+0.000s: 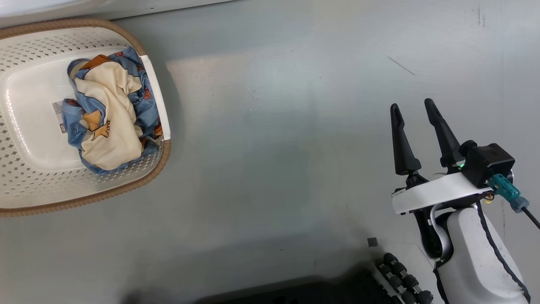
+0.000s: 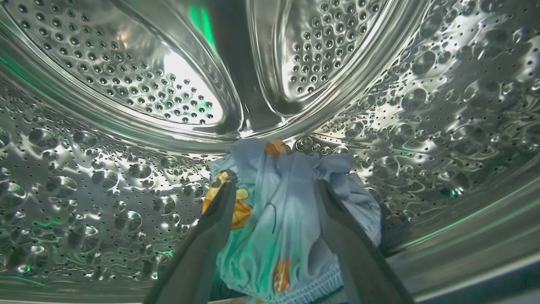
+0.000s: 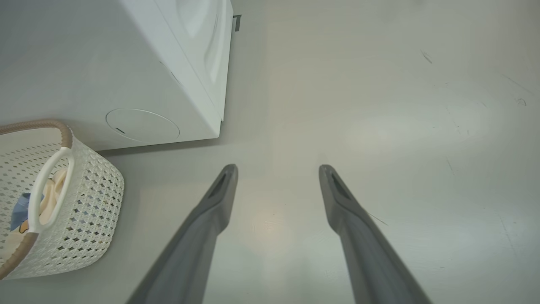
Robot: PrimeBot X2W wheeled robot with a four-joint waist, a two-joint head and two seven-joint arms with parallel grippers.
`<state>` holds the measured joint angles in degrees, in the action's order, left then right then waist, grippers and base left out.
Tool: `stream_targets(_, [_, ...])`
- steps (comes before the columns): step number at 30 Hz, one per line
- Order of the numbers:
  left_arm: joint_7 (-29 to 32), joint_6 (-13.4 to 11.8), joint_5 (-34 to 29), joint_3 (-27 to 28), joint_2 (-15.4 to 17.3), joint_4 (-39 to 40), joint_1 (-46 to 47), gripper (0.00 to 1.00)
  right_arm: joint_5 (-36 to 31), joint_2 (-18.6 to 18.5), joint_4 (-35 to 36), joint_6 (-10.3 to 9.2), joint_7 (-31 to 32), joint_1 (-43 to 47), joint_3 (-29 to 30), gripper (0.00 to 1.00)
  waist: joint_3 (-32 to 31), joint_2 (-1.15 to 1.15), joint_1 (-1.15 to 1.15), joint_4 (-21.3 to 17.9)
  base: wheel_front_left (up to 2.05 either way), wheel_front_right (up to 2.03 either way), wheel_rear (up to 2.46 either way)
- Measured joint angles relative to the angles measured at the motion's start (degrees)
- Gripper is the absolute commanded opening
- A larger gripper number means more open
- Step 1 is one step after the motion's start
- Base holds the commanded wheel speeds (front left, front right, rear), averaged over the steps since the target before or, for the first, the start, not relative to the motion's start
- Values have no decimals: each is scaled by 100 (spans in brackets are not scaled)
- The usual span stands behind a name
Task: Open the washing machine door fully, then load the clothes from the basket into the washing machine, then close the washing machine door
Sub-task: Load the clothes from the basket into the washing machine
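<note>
**Status: one garment in the drum, both hands spread**

**Left hand.** The left hand (image 2: 276,179) is inside the steel perforated drum (image 2: 105,177) of the washing machine (image 3: 139,63). Its two fingers stand apart. A light blue garment (image 2: 291,219) with orange prints lies bunched between them, low in the drum against the back wall. The fabric fills the gap between the fingers. Whether it touches their inner faces cannot be told.

**Right hand.** The right hand (image 1: 412,105) hangs over bare grey floor (image 1: 287,126), well apart from the basket (image 1: 25,185). Its fingers are spread and nothing is between them.

**Basket.** The basket stands on the floor to the robot's left, just beside the white body of the washing machine. The remaining clothes (image 1: 112,122), cream fabric with an orange figure wrapped in blue printed fabric, lie piled at the end of the basket nearest the right hand. A barcode sticker (image 1: 58,115) shows on the bare basket bottom next to the pile.
</note>
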<state>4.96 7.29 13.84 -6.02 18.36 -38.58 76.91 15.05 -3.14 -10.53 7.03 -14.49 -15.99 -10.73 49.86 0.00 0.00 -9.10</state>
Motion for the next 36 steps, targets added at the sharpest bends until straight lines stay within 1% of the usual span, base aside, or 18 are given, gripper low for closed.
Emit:
stream_targets(5, [-164,1,42,-4,-119,-124,-4,100,0,11,-13,0,0,-1,79,100,-70,0,0,40,0,0,0])
stream_targets(12, [-472,1,148,-20,-201,-297,-75,100,-2,21,-25,0,0,-1,142,100,-216,0,0,117,0,0,0])
stream_targets(25, [-1022,1,275,-94,-495,-606,-621,100,-57,-26,-89,0,0,0,240,100,-640,0,0,292,0,0,0])
stream_targets(36, [-1556,1,402,-148,-670,-787,-1138,100,-92,-66,-168,0,0,7,304,100,-1108,0,0,465,0,0,0])
